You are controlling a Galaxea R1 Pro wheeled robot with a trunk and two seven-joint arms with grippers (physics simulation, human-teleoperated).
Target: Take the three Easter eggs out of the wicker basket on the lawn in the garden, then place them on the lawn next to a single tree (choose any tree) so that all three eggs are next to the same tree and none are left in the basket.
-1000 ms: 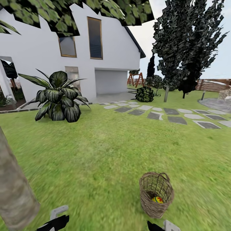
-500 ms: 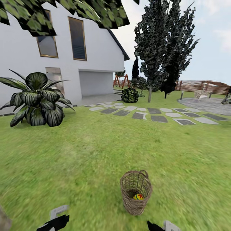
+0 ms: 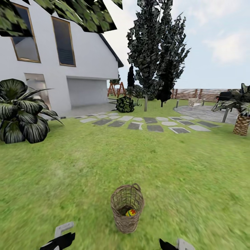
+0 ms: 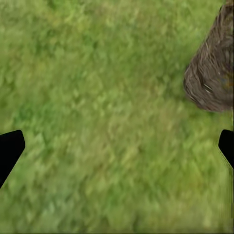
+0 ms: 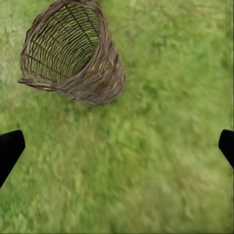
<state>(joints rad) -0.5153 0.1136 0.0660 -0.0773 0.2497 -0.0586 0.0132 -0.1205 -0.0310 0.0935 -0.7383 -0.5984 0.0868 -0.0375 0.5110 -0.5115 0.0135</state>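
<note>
The wicker basket stands upright on the lawn, just ahead of me and between my arms. One yellow Easter egg with red flowers lies in its bottom; the weave hides the rest of the inside. My left gripper sits low at the left, open over bare grass, with the basket off to its side. My right gripper is open too, above grass a little short of the basket. Dark leaves of a broad tree crown hang overhead; its trunk is out of view.
A white house and a big striped-leaf plant stand at the left. Stepping stones cross the grass ahead, with a dark cypress-like tree behind. A short palm and a slat fence are at the right.
The camera has swung to the right: the basket has slid leftward in the picture, the trunk at the left has left the view, and the palm has come in. The grippers keep their pose.
</note>
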